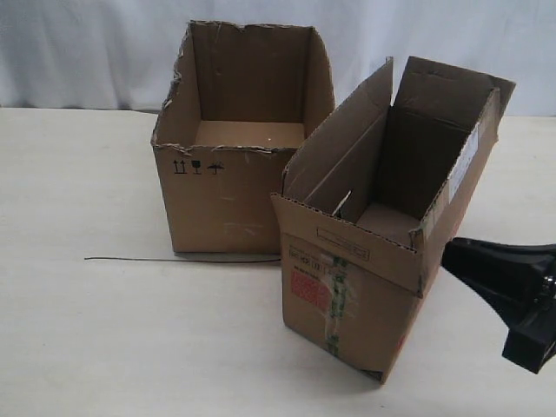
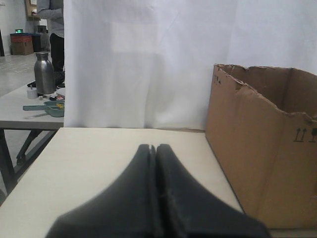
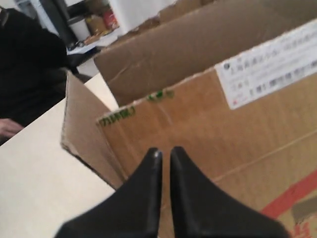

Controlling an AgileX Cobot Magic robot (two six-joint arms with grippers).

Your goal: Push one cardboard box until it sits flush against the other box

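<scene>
A pale wooden table (image 1: 87, 330) is standing in front of a white curtain (image 1: 87, 43). The left gripper (image 2: 152, 148), seen only from its own wrist camera, is hovering low over the tabletop with its black fingers pressed together, gripping nothing. A thin dark wire (image 1: 174, 259) is lying on the table, running up to the foot of the wider cardboard box (image 1: 217, 204). This box is sitting toward the table's far edge, near the middle, its ragged torn rim open and small black handling symbols (image 1: 196, 167) showing on its front. To the right, the narrower cardboard box (image 1: 347, 304) is standing closer to the near edge and turned at an angle (so its side is not lying flat against the wider box). Its tall flaps are standing up, and a red label (image 1: 310, 291) and green-printed tape (image 1: 339, 300) are showing on its front. The right gripper (image 1: 450, 257) is reaching in from the table's right edge, fingers nearly together with a thin slit between them, tips meeting that box's right wall.
</scene>
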